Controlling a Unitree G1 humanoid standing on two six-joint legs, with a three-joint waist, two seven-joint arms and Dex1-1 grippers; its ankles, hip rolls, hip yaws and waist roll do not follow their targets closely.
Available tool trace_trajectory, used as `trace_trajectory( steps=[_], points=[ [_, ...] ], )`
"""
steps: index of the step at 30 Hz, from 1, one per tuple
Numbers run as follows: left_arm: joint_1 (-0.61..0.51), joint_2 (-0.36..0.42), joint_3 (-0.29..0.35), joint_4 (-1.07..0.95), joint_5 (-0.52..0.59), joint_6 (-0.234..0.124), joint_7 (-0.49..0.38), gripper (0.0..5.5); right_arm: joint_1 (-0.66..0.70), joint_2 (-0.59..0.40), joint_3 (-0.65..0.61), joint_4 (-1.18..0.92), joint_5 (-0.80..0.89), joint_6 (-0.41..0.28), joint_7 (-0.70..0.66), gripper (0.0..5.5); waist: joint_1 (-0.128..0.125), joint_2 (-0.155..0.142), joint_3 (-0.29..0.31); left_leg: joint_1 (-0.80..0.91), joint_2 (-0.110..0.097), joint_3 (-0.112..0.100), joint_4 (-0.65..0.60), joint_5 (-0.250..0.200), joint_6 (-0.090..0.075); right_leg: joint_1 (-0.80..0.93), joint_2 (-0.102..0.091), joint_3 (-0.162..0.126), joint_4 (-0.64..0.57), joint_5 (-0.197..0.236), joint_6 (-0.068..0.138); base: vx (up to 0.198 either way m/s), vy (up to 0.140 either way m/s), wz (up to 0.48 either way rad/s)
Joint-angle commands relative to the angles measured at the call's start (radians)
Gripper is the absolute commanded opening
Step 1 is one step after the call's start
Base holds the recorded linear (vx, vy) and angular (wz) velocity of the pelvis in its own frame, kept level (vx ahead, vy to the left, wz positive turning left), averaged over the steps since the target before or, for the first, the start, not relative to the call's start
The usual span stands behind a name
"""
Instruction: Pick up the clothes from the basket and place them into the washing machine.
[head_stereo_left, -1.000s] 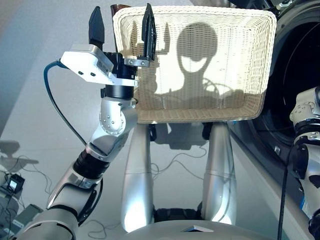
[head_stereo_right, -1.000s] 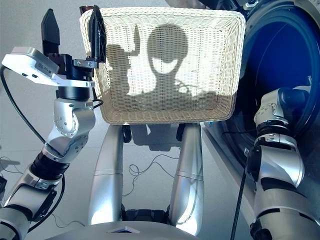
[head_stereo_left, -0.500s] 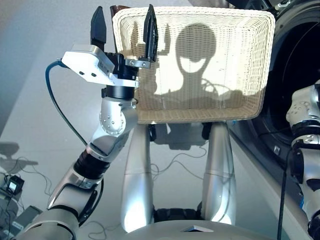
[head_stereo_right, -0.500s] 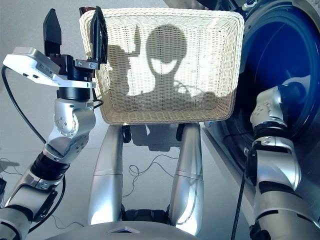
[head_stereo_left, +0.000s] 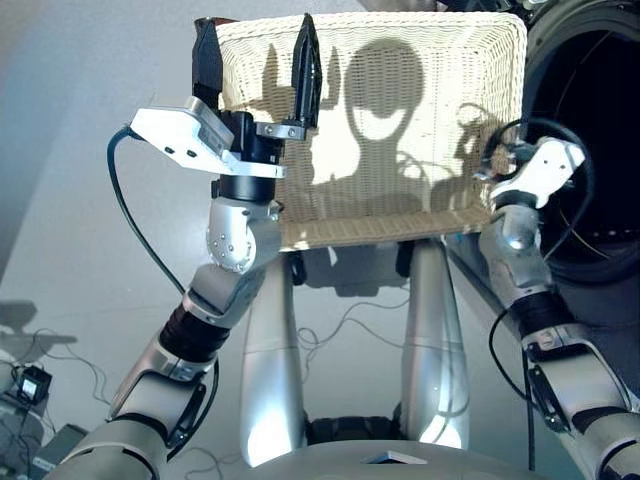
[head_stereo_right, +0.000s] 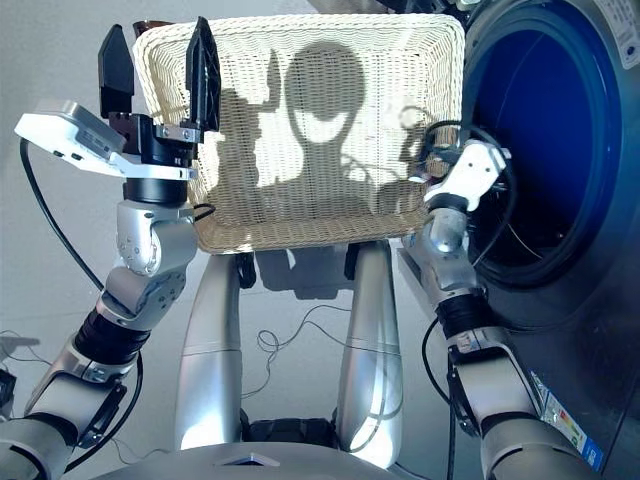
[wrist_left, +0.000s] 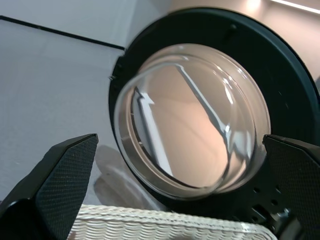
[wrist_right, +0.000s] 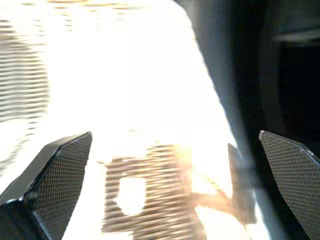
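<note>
The cream wicker basket (head_stereo_left: 400, 100) stands in front of me and no clothes show in it, only shadows. The clothes are out of view. My left gripper (head_stereo_left: 256, 40) is raised over the basket's left rim, open, with nothing between its fingers. My right gripper (head_stereo_left: 492, 152) hovers at the basket's right rim, beside the washing machine (head_stereo_right: 540, 150), whose round drum hole is dark. The right wrist view shows this gripper (wrist_right: 175, 135) open and empty over the wicker. The glass porthole door (wrist_left: 190, 115) fills the left wrist view, beyond the basket's far rim.
The smooth, dark brown edge of something peeks out behind the cream basket's far left corner. Cables and small boxes (head_stereo_left: 30, 385) lie on the floor at the left. Thin cables (head_stereo_left: 340, 325) trail on the floor under the basket.
My right arm has swung from the machine's side to the basket's right rim. The left gripper stays raised and open. The view has shifted slightly.
</note>
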Motion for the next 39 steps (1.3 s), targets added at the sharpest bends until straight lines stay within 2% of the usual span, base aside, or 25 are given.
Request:
trace_trajectory(
  steps=[1, 5, 11, 19, 21, 24, 26, 29, 32, 33, 34, 35, 36, 39],
  points=[
    [0.006, 0.005, 0.042, -0.088, 0.011, -0.03, -0.041, 5.5, 0.011, -0.028, 0.031, -0.128, 0.044, -0.023, 0.09, 5.5, 0.004, 0.0, -0.017, 0.034, 0.004, 0.032, -0.031, 0.008, -0.009, 0.072, 0.014, -0.011, -0.199, 0.151, 0.047, 0.0, 0.0, 0.0],
    [0.008, 0.004, 0.045, -0.082, 0.035, -0.027, -0.051, 5.5, 0.044, -0.033, 0.075, -0.207, 0.046, -0.015, 0.15, 5.5, 0.0, 0.005, -0.017, 0.069, -0.004, 0.027, -0.108, 0.043, -0.017, 0.109, 0.009, -0.025, -0.27, 0.178, 0.053, 0.0, 0.0, 0.0],
    [0.018, 0.003, 0.05, -0.084, 0.06, -0.028, -0.057, 5.5, 0.074, -0.037, 0.079, -0.269, -0.007, -0.018, 0.152, 5.5, -0.006, 0.008, -0.017, 0.127, -0.015, 0.024, -0.187, 0.073, -0.022, 0.165, 0.005, -0.037, -0.335, 0.199, 0.062, 0.0, 0.0, 0.0],
    [0.054, 0.003, 0.066, -0.056, 0.075, -0.033, -0.091, 5.5, 0.16, -0.05, 0.072, -0.306, -0.054, -0.016, 0.183, 5.5, -0.017, 0.004, -0.017, 0.294, -0.026, 0.031, -0.346, 0.13, -0.031, 0.32, -0.003, -0.064, -0.469, 0.245, 0.083, 0.007, -0.002, -0.002],
    [0.076, -0.002, 0.064, -0.021, 0.064, -0.032, -0.114, 5.5, 0.193, -0.05, 0.07, -0.302, -0.067, -0.017, 0.192, 5.5, -0.018, 0.0, -0.017, 0.354, -0.031, 0.032, -0.378, 0.138, -0.032, 0.379, 0.0, -0.07, -0.496, 0.249, 0.087, 0.087, -0.004, -0.038],
    [0.137, -0.023, 0.066, 0.076, 0.017, -0.03, -0.162, 5.5, 0.247, -0.04, 0.063, -0.274, -0.071, -0.016, 0.207, 5.5, -0.018, -0.013, -0.02, 0.46, -0.035, 0.038, -0.425, 0.142, -0.032, 0.483, 0.0, -0.075, -0.541, 0.257, 0.091, 0.092, 0.009, -0.073],
    [0.225, -0.062, 0.069, 0.206, -0.051, -0.016, -0.217, 5.5, 0.31, -0.017, 0.048, -0.215, -0.076, -0.017, 0.22, 5.5, -0.013, -0.018, -0.047, 0.571, -0.038, 0.043, -0.487, 0.146, -0.032, 0.585, -0.004, -0.088, -0.587, 0.26, 0.098, 0.178, 0.022, -0.053],
    [0.259, -0.055, 0.062, 0.268, -0.048, -0.004, -0.255, 5.5, 0.346, 0.007, 0.03, -0.154, -0.062, -0.015, 0.23, 5.5, -0.009, -0.018, -0.065, 0.636, -0.043, 0.045, -0.53, 0.155, -0.033, 0.65, -0.007, -0.098, -0.626, 0.269, 0.104, 0.086, 0.012, -0.057],
    [0.302, -0.091, 0.039, 0.51, -0.074, 0.026, -0.365, 5.5, 0.372, 0.032, 0.036, -0.026, -0.085, -0.003, 0.269, 5.5, -0.003, -0.017, -0.116, 0.764, -0.044, 0.05, -0.613, 0.17, -0.035, 0.777, -0.013, -0.113, -0.691, 0.279, 0.114, 0.139, 0.041, 0.0],
    [0.301, -0.091, 0.039, 0.511, -0.074, 0.025, -0.366, 5.5, 0.372, 0.032, 0.036, -0.025, -0.085, -0.004, 0.27, 5.5, -0.003, -0.017, -0.112, 0.769, -0.044, 0.05, -0.615, 0.171, -0.035, 0.782, -0.013, -0.114, -0.692, 0.279, 0.114, 0.169, 0.05, -0.017],
    [0.324, -0.098, 0.053, 0.611, -0.029, 0.026, -0.36, 5.5, 0.403, 0.058, 0.022, 0.044, -0.075, 0.011, 0.291, 5.5, 0.003, -0.015, -0.146, 0.817, -0.044, 0.052, -0.642, 0.172, -0.033, 0.831, -0.016, -0.119, -0.715, 0.278, 0.117, 0.092, 0.031, -0.002],
    [0.324, -0.098, 0.053, 0.612, -0.029, 0.025, -0.36, 5.5, 0.403, 0.058, 0.022, 0.044, -0.074, 0.01, 0.291, 5.5, 0.003, -0.015, -0.144, 0.821, -0.044, 0.052, -0.644, 0.173, -0.033, 0.835, -0.016, -0.119, -0.716, 0.278, 0.117, 0.155, 0.055, -0.001],
    [0.361, -0.129, 0.088, 0.744, -0.034, 0.039, -0.362, 5.5, 0.421, 0.077, 0.024, 0.115, -0.103, 0.022, 0.3, 5.5, 0.005, -0.017, -0.177, 0.863, -0.038, 0.052, -0.657, 0.17, -0.034, 0.88, -0.021, -0.122, -0.733, 0.276, 0.12, 0.065, 0.024, 0.016],
    [0.398, -0.138, 0.12, 0.818, -0.031, 0.045, -0.372, 5.5, 0.454, 0.081, 0.023, 0.151, -0.148, 0.036, 0.315, 5.5, 0.007, -0.022, -0.206, 0.909, -0.032, 0.054, -0.664, 0.165, -0.033, 0.929, -0.022, -0.126, -0.748, 0.272, 0.122, 0.109, 0.011, 0.028]
  ],
)
